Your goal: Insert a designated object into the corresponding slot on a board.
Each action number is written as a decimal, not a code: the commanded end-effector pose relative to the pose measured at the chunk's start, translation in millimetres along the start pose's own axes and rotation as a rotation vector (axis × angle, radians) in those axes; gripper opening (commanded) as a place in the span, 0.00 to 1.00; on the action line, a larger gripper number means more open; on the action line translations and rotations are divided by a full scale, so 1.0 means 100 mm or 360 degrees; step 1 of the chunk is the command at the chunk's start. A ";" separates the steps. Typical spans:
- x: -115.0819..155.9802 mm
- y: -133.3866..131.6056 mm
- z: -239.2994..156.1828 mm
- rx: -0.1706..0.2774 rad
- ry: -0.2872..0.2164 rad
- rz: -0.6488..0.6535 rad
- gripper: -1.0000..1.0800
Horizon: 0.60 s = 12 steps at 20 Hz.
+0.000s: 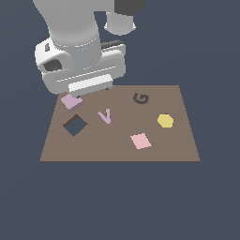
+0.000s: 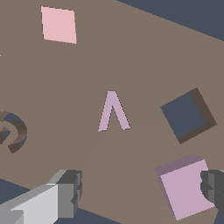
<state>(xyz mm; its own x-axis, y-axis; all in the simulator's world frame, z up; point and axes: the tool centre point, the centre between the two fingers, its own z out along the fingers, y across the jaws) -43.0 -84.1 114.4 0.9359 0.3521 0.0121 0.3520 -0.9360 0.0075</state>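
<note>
The hand point(image 1: 80, 96) is low over the far corner of the brown board point(image 1: 117, 150), at the exterior view's left, and its 2 fingers stand wide apart with nothing clamped between them. In the wrist view 1 finger point(image 2: 65, 192) sits clear on its own, while the other point(image 2: 213, 188) is right at the edge of the lilac-mauve square block point(image 2: 186, 188); contact or a small gap, I cannot tell. The block point(image 1: 71, 101) lies flat on the board, partly under the hand. Just beyond the block from the hand, nearer the board's front edge, is the dark navy square slot point(image 1: 75, 125), turned like a diamond, unfilled. The lilac V-shaped piece point(image 1: 105, 116) lies beside the slot, toward the board's middle. Farther out from the hand: the dark G-shaped mark point(image 1: 140, 98), the yellow hexagon point(image 1: 165, 120) and the salmon-pink square tile point(image 1: 140, 140), all well apart from the fingers.
</note>
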 end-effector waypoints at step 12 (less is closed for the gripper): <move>-0.43 0.55 0.47 0.0012 -0.0011 -0.0410 0.96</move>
<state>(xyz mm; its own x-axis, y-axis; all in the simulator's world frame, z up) -62.0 -145.3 71.2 0.8293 0.5588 0.0039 0.5588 -0.8293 0.0021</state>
